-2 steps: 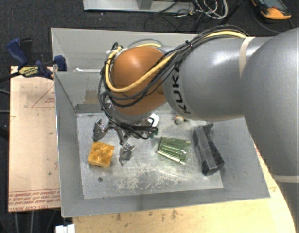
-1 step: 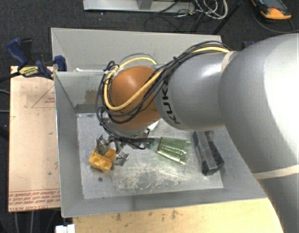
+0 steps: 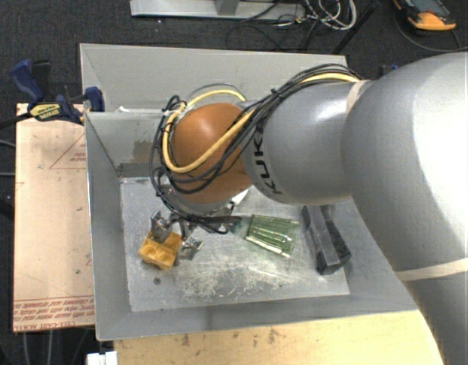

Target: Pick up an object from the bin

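Scuffed matt metal bin (image 3: 241, 278), glossy orange wrist cover (image 3: 211, 147), ribbed translucent green plastic piece (image 3: 270, 234).

One piece of writing can be read: the brand name KUKA (image 3: 263, 167), in dark capitals on the grey arm (image 3: 325, 150). It stands on the rounded last link, just beside the orange wrist cover (image 3: 211, 147). The word runs down the link's curve, sideways to the camera, and black cables (image 3: 253, 116) cross near its upper end, so not every letter shows whole
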